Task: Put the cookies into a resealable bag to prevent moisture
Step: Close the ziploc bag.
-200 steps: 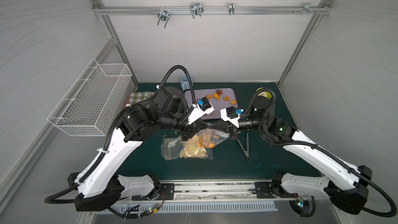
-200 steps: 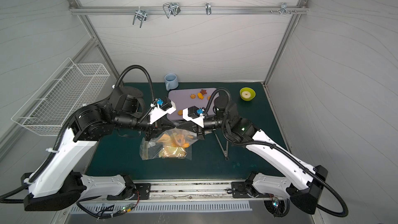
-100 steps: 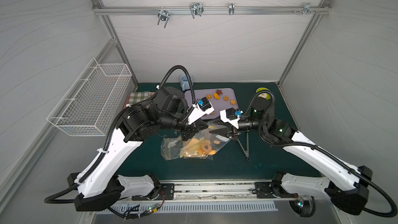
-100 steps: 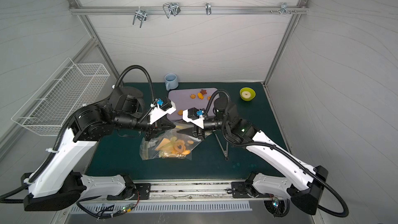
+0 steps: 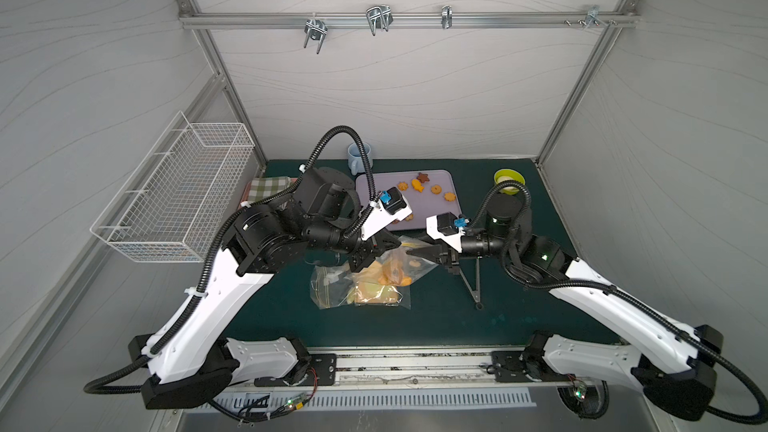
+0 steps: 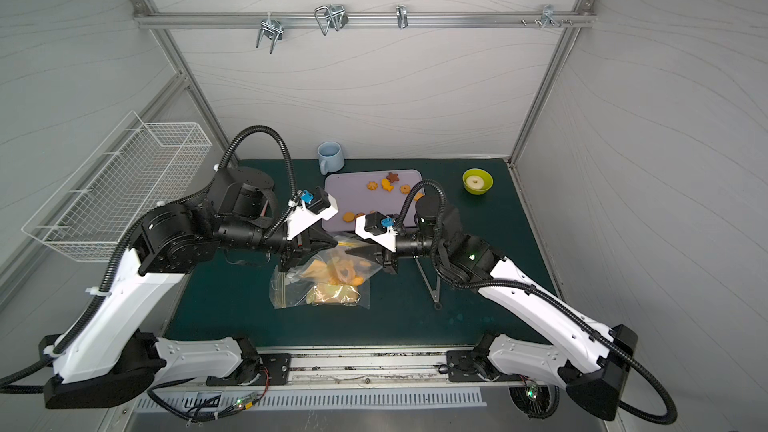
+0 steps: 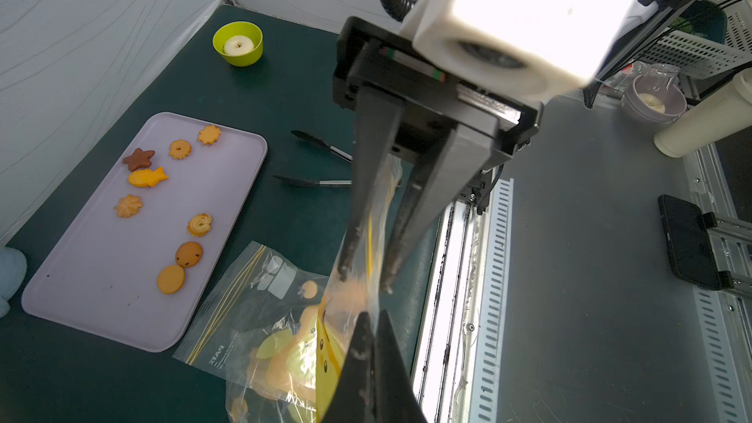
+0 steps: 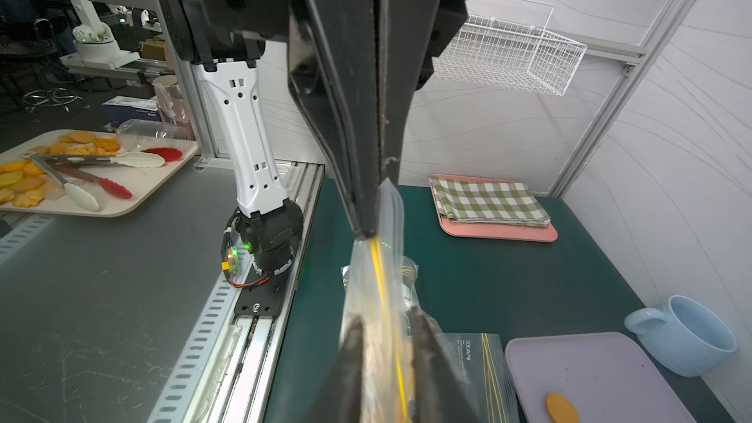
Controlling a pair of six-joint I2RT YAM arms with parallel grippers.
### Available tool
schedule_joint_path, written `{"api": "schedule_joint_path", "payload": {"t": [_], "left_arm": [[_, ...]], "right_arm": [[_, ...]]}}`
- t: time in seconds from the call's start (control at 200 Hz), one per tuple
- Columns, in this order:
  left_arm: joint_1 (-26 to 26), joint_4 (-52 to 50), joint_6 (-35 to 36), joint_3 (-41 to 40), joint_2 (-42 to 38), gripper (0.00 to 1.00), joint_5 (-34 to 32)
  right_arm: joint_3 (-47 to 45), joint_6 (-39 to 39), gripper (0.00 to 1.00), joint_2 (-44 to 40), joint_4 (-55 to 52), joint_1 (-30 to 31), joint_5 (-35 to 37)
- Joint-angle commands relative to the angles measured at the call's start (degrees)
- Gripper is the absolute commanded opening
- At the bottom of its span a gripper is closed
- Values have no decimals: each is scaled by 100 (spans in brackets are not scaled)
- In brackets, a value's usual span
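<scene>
The bag (image 5: pixel 365 284), pinched by the left gripper (image 8: pixel 368 231) and straddled by the narrowly open right gripper (image 7: pixel 366 280), is seemingly being sealed; the right gripper is to close on its top edge and pull along it next.

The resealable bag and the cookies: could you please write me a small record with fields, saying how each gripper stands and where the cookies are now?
left gripper: shut on the top edge of the resealable bag, holding it raised
right gripper: open, one finger on each side of the same edge
tray: eight cookies lying on it
inside the bag: a few orange cookies, count unclear through the film
bag bottom: hanging in the air
bag mouth: cannot tell whether sealed
</scene>
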Motion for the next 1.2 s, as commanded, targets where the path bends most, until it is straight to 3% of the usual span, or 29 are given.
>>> {"api": "schedule_joint_path", "payload": {"t": [0.0, 0.01, 0.125, 0.135, 0.175, 0.205, 0.24, 0.285, 0.405, 0.455, 0.49, 0.78, 1.04, 1.195], "left_arm": [[-8, 70, 118, 115, -111, 0, 31], [-11, 69, 118, 115, -108, 0, 27], [-8, 67, 118, 115, -132, 0, -5], [-8, 68, 124, 115, -134, 0, -8], [-8, 68, 127, 115, -135, 0, -31], [-8, 61, 127, 115, -145, 0, -41], [-8, 60, 127, 123, -143, 0, -44], [-8, 57, 127, 123, -147, 0, -44], [-8, 35, 132, 149, -155, 0, -53], [-8, 38, 141, 149, -147, 0, -53], [-8, 37, 144, 150, -147, 0, -53], [-8, -6, 160, 228, -288, 0, -326], [-11, -147, 195, 273, -386, 0, -484], [-8, -148, 214, 290, -369, 0, -467]], "right_arm": [[-141, -40, 14, -209, 81, 33, 128], [-138, -37, 0, -219, 70, 33, 140], [-123, -90, 0, -266, -137, 24, 241], [-132, -100, 3, -281, -136, 24, 251], [-196, -137, 36, -334, -102, 24, 287], [-255, -139, 43, -383, -63, 24, 342], [-307, -136, 37, -431, -50, 13, 416], [-328, -127, 0, -467, -104, 2, 463], [-329, -99, 0, -520, -289, -79, 443], [-423, -105, 36, -593, -203, -81, 484], [-489, -88, 44, -642, -142, -79, 531], [-733, -147, 48, -1014, -630, -123, 982], [-932, -50, 30, -1575, -1096, -221, 1231], [-905, -152, 36, -1580, -1390, -238, 1196]]}}
